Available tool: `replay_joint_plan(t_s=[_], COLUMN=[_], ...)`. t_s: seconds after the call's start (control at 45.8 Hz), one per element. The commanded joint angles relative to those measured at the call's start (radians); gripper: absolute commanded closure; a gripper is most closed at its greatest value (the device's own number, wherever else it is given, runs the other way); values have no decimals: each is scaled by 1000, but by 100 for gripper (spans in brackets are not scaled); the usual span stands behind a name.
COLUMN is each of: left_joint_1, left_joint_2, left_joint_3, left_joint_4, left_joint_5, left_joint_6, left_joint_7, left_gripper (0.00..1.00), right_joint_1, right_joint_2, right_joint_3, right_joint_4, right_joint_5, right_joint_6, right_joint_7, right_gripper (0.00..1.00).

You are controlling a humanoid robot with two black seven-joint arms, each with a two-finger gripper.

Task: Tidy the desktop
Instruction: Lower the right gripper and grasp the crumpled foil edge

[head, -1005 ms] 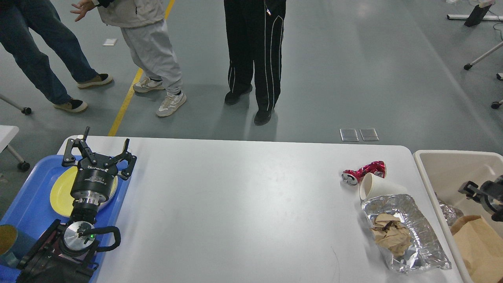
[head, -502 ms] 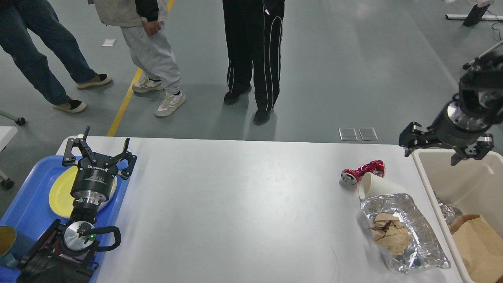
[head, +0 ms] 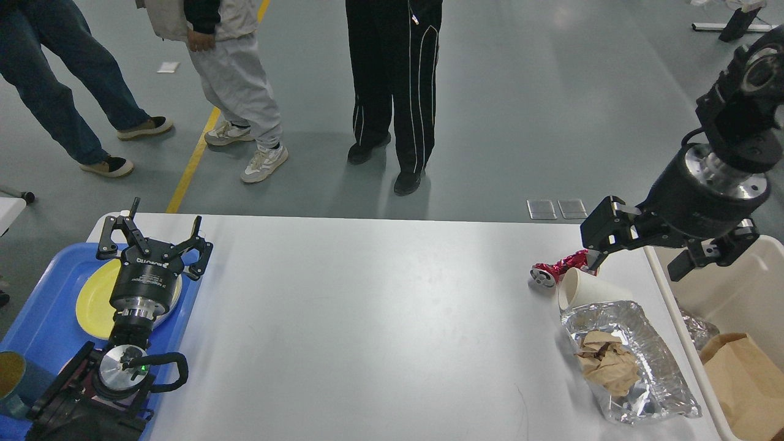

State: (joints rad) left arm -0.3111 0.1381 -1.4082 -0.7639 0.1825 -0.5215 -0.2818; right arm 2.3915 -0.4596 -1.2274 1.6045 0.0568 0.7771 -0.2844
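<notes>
The white desktop (head: pixel 380 318) fills the lower view. At its right lie a crushed red can (head: pixel 554 268), a white paper cup (head: pixel 582 291) on its side, and a foil tray (head: pixel 637 361) holding crumpled brown paper (head: pixel 606 361). My right gripper (head: pixel 637 260) is open and empty, hanging above the desktop's right edge just right of the can and cup. My left gripper (head: pixel 153 236) is open and empty above a yellow plate (head: pixel 92 300) in the blue tray (head: pixel 43 331) at the left.
A beige bin (head: pixel 735 294) stands off the right edge, holding a brown paper bag (head: pixel 747 380) and foil. A blue cup (head: pixel 15 380) sits at the tray's near corner. Three people (head: pixel 395 92) stand beyond the far edge.
My right arm rose from low over the bin, then swung left toward the can and cup. The left arm has not moved.
</notes>
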Motion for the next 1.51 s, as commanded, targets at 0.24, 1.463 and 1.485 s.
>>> replay_joint_plan(t_s=[0.24, 1.463, 1.485], left_joint_1=[0, 0, 0], left_joint_2=[0, -2, -2], left_joint_3=[0, 0, 0], left_joint_4=[0, 0, 0], left_joint_5=[0, 0, 0], left_joint_6=[0, 0, 0], left_joint_7=[1, 1, 1], left_gripper=[3, 3, 3], right_joint_1=[-46, -956, -979], right_joint_2=[-19, -133, -133], right_joint_3=[-24, 81, 97], right_joint_4=[6, -210, -221], right_joint_5=[-3, 482, 491], right_joint_6=[-73, -614, -634], right_joint_7=[1, 8, 8], right_gripper=[0, 21, 18])
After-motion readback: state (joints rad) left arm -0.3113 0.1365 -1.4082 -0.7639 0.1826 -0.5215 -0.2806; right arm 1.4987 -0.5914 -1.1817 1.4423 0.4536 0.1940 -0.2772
